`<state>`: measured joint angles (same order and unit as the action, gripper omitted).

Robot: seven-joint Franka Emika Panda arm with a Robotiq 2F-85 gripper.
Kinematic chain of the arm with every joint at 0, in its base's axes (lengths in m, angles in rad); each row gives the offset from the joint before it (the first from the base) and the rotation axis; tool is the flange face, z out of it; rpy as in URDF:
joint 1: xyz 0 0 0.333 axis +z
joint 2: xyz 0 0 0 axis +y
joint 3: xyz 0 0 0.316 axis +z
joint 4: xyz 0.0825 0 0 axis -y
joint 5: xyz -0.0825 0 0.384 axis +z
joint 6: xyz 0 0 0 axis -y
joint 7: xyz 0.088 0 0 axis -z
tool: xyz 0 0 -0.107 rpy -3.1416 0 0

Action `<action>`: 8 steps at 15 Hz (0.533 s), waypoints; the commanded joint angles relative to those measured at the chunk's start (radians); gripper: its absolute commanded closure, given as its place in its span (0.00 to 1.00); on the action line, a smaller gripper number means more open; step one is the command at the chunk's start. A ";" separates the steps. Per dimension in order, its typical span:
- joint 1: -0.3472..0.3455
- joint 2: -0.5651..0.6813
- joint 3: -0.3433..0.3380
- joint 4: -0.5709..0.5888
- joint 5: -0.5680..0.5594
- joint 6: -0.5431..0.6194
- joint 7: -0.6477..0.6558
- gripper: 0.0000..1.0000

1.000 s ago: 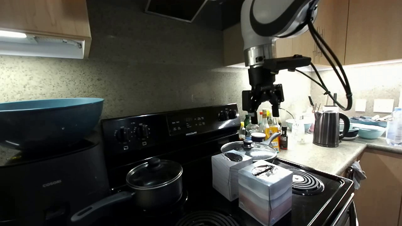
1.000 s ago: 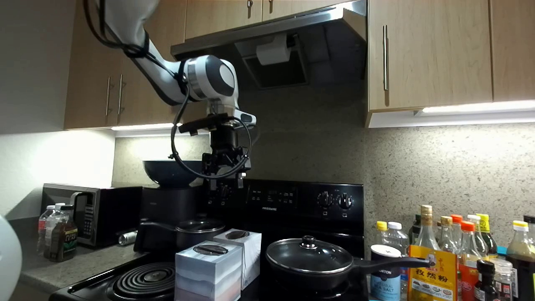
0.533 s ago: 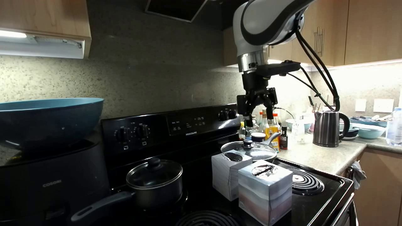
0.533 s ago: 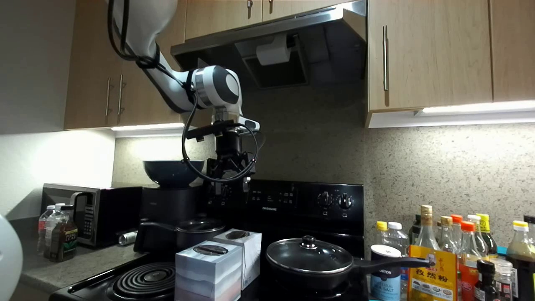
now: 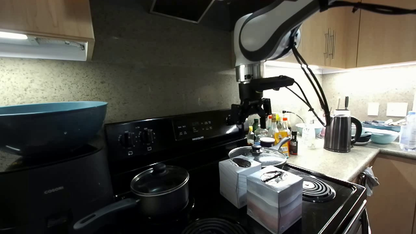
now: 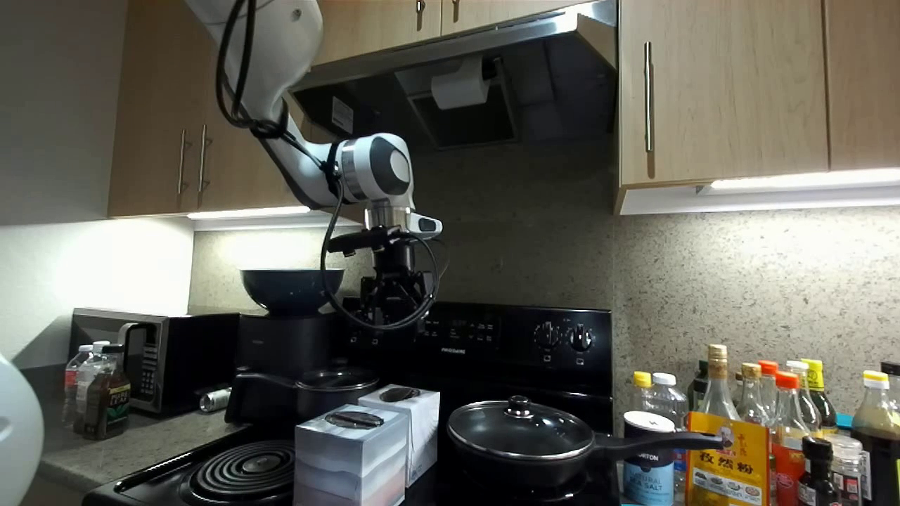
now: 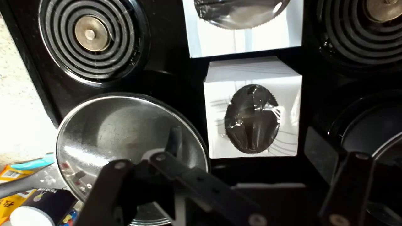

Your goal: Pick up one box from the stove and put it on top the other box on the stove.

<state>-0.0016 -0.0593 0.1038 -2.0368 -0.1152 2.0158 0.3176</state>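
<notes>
Spread apart, the gripper (image 5: 252, 126) hangs above the black stove (image 5: 318, 211); lower than it stand the white box (image 5: 229, 185) and, just beside, the banded box (image 5: 265, 204). Speckled wall (image 5: 146, 87) rises behind it, a range hood (image 6: 457, 49) higher up.

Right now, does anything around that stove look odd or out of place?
Yes: two tissue boxes stand right on the stovetop, and a white paper roll hangs under the range hood, odd spots for things that might burn. A large bowl sits atop the COSORI appliance. I see no spill.
</notes>
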 commanded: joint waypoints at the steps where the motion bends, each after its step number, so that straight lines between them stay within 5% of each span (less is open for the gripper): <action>1: 0.032 0.109 -0.005 0.079 -0.043 -0.009 0.042 0.00; 8: 0.048 0.128 -0.021 0.085 -0.050 -0.009 0.032 0.00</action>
<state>0.0283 0.0688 0.1019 -1.9533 -0.1670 2.0088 0.3507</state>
